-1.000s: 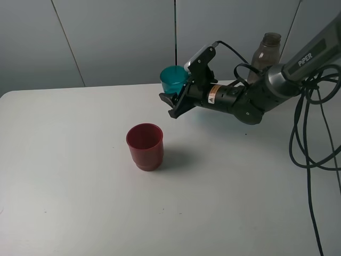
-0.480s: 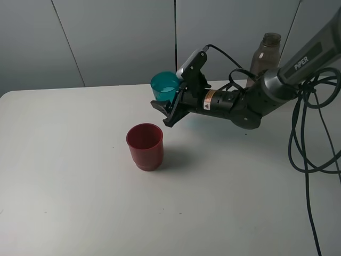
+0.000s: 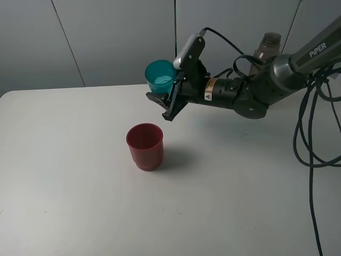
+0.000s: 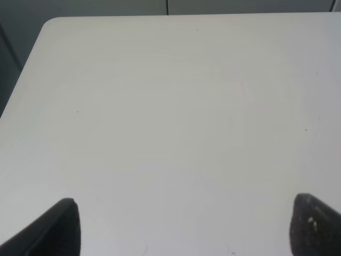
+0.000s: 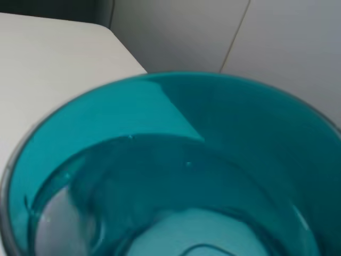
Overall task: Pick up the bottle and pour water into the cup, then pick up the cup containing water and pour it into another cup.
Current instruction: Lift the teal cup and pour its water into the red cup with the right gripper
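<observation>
**Cup (image 3: 160, 76) of water being held aloft in the right gripper (image 3: 161, 105)**

The cup is being gripped low on its wall by jaws that are nearly closed. The rim is being left free above the fingers, and the vessel is being carried clear of the table (image 3: 64, 176). Water is being shown inside the teal wall in the right wrist view (image 5: 176, 176). Another cup (image 3: 145, 145) is standing on the table below the fingertips and slightly ahead of them. The bottle (image 3: 266, 48) is standing well behind the gripper, beyond the forearm. The left gripper (image 4: 189, 226) is being held wide open over bare tabletop, with nothing between its jaws.

The cup is being judged light, thin-walled and smooth, so it is likely to flex under a hard squeeze and to slip under a weak one. The water is adding weight that can shift and slosh. A moderate hold on the lower wall is being judged suitable, since it leaves the lip clear for pouring.
</observation>
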You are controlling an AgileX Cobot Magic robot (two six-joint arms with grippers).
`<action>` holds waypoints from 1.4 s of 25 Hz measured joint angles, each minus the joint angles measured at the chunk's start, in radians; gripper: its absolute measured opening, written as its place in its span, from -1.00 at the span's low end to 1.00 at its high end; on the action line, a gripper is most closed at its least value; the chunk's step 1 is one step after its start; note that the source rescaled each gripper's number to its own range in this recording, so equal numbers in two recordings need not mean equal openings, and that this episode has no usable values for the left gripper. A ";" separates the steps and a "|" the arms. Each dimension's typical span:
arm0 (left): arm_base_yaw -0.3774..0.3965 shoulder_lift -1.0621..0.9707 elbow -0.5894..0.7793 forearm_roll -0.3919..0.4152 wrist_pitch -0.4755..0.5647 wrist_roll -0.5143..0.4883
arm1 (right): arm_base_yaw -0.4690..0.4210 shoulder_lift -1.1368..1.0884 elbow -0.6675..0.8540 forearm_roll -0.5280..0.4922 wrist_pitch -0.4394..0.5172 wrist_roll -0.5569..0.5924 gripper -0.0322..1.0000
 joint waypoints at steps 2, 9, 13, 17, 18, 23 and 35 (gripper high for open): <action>0.000 0.000 0.000 0.000 0.000 0.000 | 0.001 -0.002 0.000 -0.024 0.000 0.000 -0.82; 0.000 0.000 0.000 0.000 0.000 0.002 | 0.004 -0.002 0.000 -0.074 0.004 -0.021 -0.82; 0.000 0.000 0.000 0.000 0.000 0.000 | 0.008 -0.002 0.000 -0.078 0.004 -0.124 -0.82; 0.000 0.000 0.000 0.000 0.000 0.000 | 0.020 -0.002 0.000 -0.078 0.002 -0.237 -0.82; 0.000 0.000 0.000 0.000 0.000 0.000 | 0.024 -0.002 0.000 -0.078 0.000 -0.266 -0.82; 0.000 0.000 0.000 0.000 0.000 0.000 | 0.025 -0.002 0.000 -0.078 0.000 -0.407 -0.82; 0.000 0.000 0.000 0.000 0.000 0.000 | 0.025 -0.002 0.000 -0.068 0.000 -0.753 -0.82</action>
